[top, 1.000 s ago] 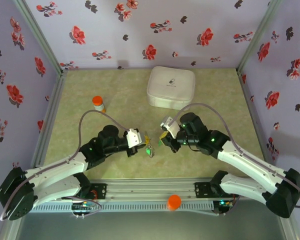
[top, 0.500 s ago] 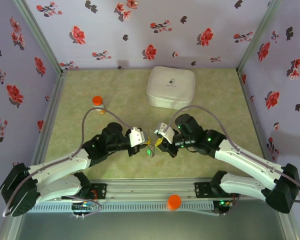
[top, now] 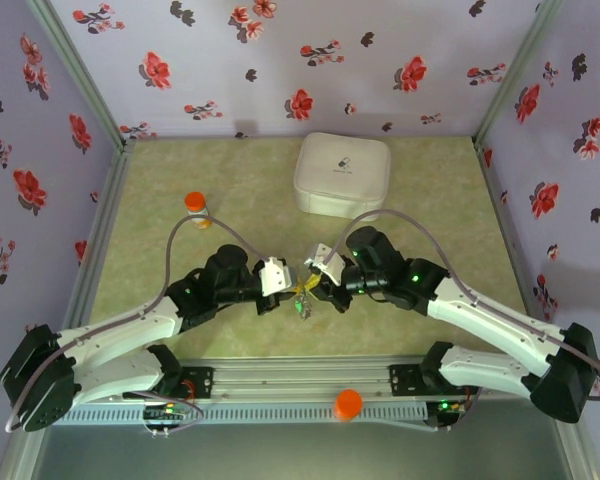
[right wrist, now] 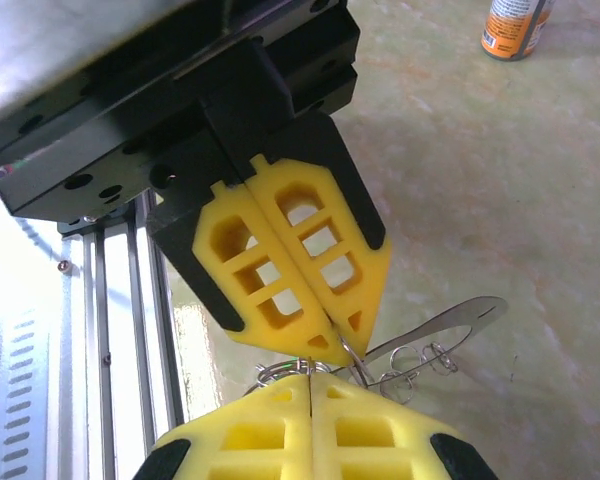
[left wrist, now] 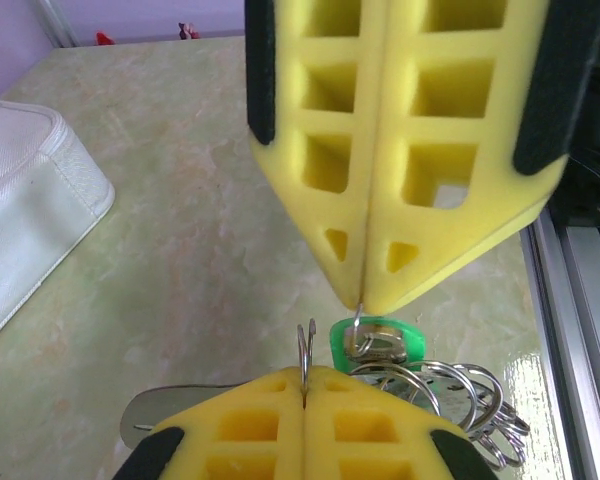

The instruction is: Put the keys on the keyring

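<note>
Keyring [left wrist: 450, 392] front and centre: a bundle of thin silvery wire loops, held well above the worktop [top: 440, 200] between the two arms. The left tool [left wrist: 303, 376] is clamped tight, yellow fingers pressed flat together, and a narrow loop of that wire stands up out of the seam at its tips. Facing it, tip to tip and nearly touching, is the right tool [left wrist: 362, 300], also squeezed closed, with a fine strand of wire running out of its point. That strand leads straight down to a green-headed key [left wrist: 382, 336], which sits just under the right tool's tip and against the wire loops. Whether the key is threaded on cannot be told. A flat silvery tab [left wrist: 148, 416] hangs with the bundle.

From the right wrist, the right tool [right wrist: 310, 381] meets the left tool [right wrist: 343, 336] above the same wire loops [right wrist: 420, 360].

From above, the two tools meet at mid-table, with a green speck [top: 299, 298] just below them. The white case [top: 342, 172] sits well back, and the orange-capped bottle [top: 196, 207] is off to the left.
</note>
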Tool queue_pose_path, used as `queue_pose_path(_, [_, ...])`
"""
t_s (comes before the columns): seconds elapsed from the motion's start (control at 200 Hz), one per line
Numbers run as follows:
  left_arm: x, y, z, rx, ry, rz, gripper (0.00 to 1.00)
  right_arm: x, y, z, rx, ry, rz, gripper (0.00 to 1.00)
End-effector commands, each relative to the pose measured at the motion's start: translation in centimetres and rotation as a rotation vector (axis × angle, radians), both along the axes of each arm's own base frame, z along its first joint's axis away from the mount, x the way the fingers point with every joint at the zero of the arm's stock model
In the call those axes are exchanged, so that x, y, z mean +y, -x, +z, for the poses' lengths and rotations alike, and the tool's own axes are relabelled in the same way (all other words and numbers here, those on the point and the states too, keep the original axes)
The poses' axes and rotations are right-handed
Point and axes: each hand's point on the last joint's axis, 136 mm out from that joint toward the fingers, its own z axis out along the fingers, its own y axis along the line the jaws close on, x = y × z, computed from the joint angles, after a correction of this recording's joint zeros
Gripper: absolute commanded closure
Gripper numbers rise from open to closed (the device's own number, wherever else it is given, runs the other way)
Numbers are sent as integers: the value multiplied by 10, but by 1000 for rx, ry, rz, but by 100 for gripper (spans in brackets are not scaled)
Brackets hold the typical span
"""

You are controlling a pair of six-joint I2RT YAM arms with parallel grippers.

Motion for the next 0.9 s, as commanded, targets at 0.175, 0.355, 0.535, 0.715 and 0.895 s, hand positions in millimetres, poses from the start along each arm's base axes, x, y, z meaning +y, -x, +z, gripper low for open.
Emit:
queue_pose_path(0.175, [-7,4,23,-57,49,-45,100,2,-13,14,-86,-15,-43,100])
queue_pose_path(0.355, [-7,4,25,-76,57,-48,100,-1,-19,11,-90,8,-78,100])
queue_pose_path(0.535, [-7,5,27,-90,67,-53,100,-4,-26,5,-93,41,-121,100])
queue_pose_path(0.715, [-5,6,28,-126,73,-63,100,-9,-33,-1,-83,89,-166,100])
queue_pose_path(0.895, [-5,7,28,-150,71,-73,100,-8,-33,-2,-73,88,-167,100])
